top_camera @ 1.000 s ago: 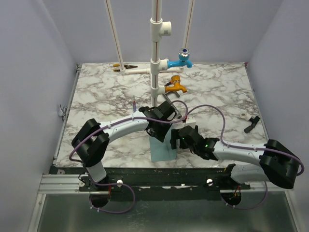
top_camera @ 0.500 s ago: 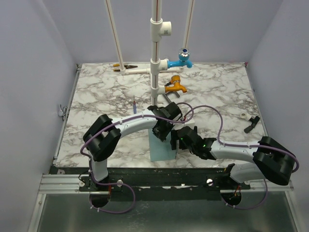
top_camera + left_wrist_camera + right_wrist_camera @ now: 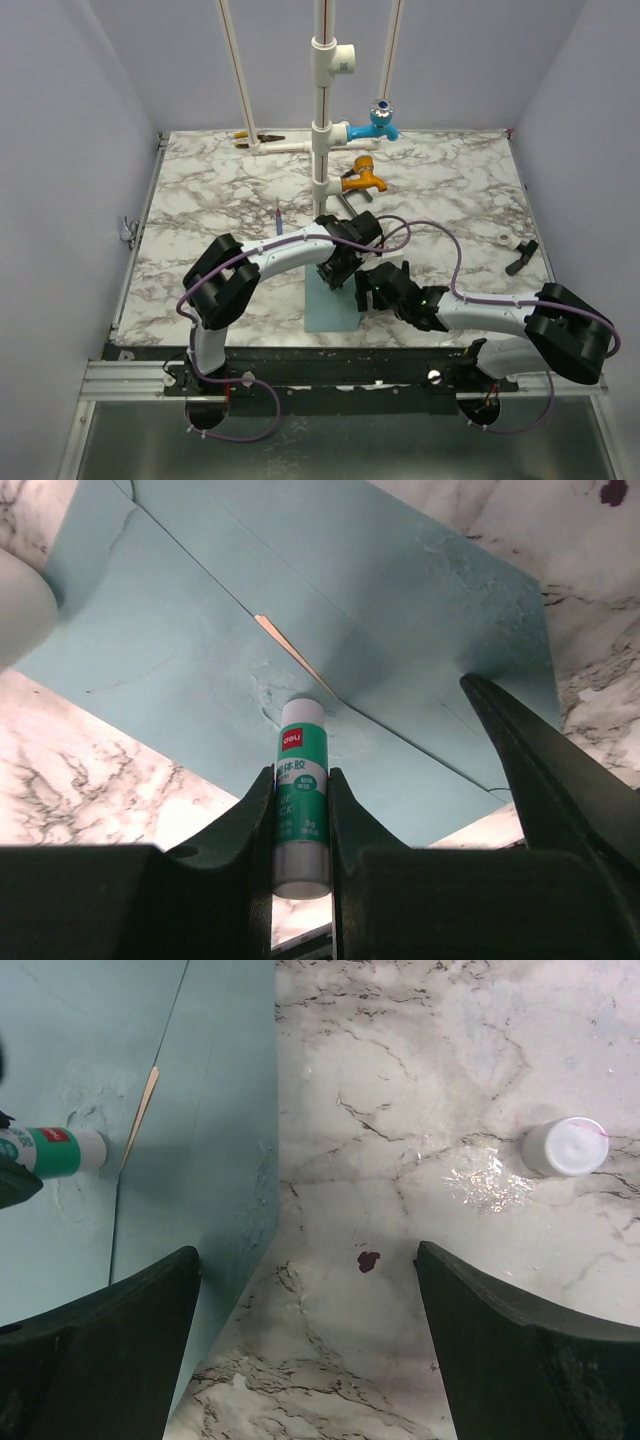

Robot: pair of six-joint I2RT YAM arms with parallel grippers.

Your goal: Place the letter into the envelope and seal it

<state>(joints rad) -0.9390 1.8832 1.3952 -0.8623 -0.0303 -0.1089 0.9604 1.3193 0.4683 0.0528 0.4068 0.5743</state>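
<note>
Marble-pattern table (image 3: 200,190); white pipe stand (image 3: 322,100) upright at 12 o'clock; blue tap (image 3: 381,122) at its 3 o'clock side, orange tap (image 3: 358,178) lower down; brown-handled tool (image 3: 258,137) at 11 o'clock by the far edge; thin pen (image 3: 278,216) at 10 o'clock of centre; small white ring (image 3: 503,238) and black angled piece (image 3: 521,257) near the 3 o'clock edge; glue stick (image 3: 300,790), green label, white tip; white round cap (image 3: 565,1147) on bare marble, dark red spot (image 3: 368,1258) at its 8 o'clock.

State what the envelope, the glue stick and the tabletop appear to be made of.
Envelope: matte teal paper, judging by sharp creases and puckered patches. Glue stick: glossy plastic tube with a printed green label. Tabletop: marble-patterned, glossy where it glints; stone or laminate, cannot tell.
</note>
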